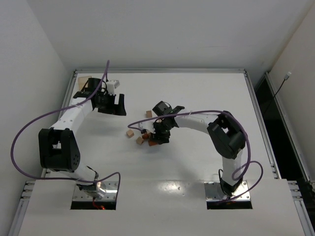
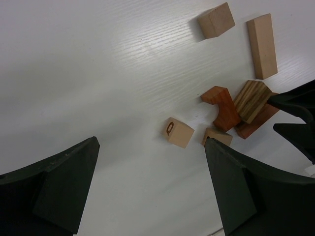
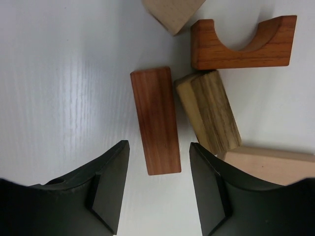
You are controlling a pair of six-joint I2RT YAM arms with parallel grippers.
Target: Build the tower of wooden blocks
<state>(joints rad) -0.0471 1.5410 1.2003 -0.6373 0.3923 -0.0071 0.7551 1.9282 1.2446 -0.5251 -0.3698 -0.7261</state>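
Observation:
The wood blocks lie loose on the white table (image 1: 197,93), with no tower standing. In the right wrist view a reddish-brown bar (image 3: 155,120) lies flat beside a striped olive block (image 3: 208,110), a reddish arch block (image 3: 243,43) and a light tan bar (image 3: 270,164). My right gripper (image 3: 158,143) is open, its jaws straddling the bar's near end with a gap on each side. My left gripper (image 2: 151,142) is open and empty, hanging short of a lettered tan cube (image 2: 179,132). Overhead, the right gripper (image 1: 160,132) is over the cluster and the left gripper (image 1: 117,105) is off to its left.
A tan cube (image 2: 216,20) and a tan bar (image 2: 262,45) lie beyond the cluster. One tan block (image 1: 148,114) sits apart behind the right gripper. A tan box (image 1: 82,81) stands at the table's far left corner, behind the left arm.

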